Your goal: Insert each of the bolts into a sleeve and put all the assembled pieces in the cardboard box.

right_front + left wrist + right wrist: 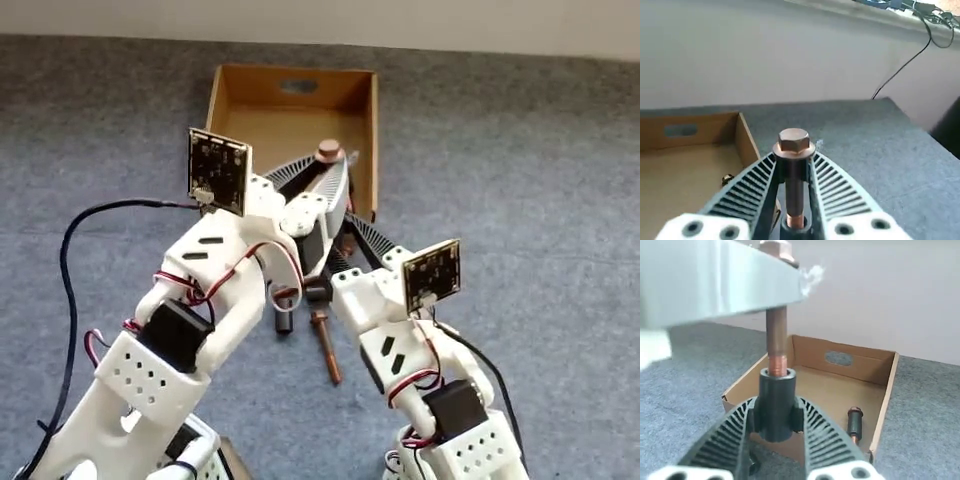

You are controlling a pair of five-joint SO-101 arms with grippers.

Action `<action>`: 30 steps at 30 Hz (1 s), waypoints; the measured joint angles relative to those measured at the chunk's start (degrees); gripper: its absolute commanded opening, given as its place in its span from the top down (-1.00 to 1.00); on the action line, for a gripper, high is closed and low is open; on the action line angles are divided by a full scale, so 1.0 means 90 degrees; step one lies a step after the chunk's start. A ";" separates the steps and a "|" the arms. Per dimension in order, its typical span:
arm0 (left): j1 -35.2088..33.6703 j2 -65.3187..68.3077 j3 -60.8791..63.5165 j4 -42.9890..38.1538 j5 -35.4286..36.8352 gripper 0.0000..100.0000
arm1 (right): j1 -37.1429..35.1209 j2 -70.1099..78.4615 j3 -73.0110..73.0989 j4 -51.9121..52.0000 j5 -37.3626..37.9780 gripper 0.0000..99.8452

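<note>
Your left gripper (794, 161) is clamped on the bolt (793, 142), holding it upright, head up, so the tip can go straight down. Beneath it, your right gripper (776, 409) is closed around the sleeve (776, 390), mouth upward, with the tip just inside. Both arms stretch forward near the cardboard box (890, 385), where one assembled piece (855, 422) lies.

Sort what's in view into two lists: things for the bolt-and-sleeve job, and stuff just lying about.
Job: copper hex-head bolt in the left gripper; black cylindrical sleeve in the right gripper; brown cardboard box; assembled bolt-and-sleeve piece inside it; loose copper bolt and loose black sleeve on the grey carpeted table.
Lying about: thin black cable by the wall.
</note>
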 measured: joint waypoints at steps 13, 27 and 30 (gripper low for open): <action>0.0010 0.0010 -0.0176 0.0713 0.0000 0.98 | 0.0000 -0.0010 0.0000 0.0000 0.0000 0.98; 0.0010 0.0010 -0.0742 0.1885 0.0000 0.98 | -0.0020 -0.0010 0.0000 0.0000 0.0000 0.98; 0.0010 0.0010 -0.0742 0.1885 0.0000 0.98 | -0.0020 -0.0010 0.0000 0.0000 0.0000 0.98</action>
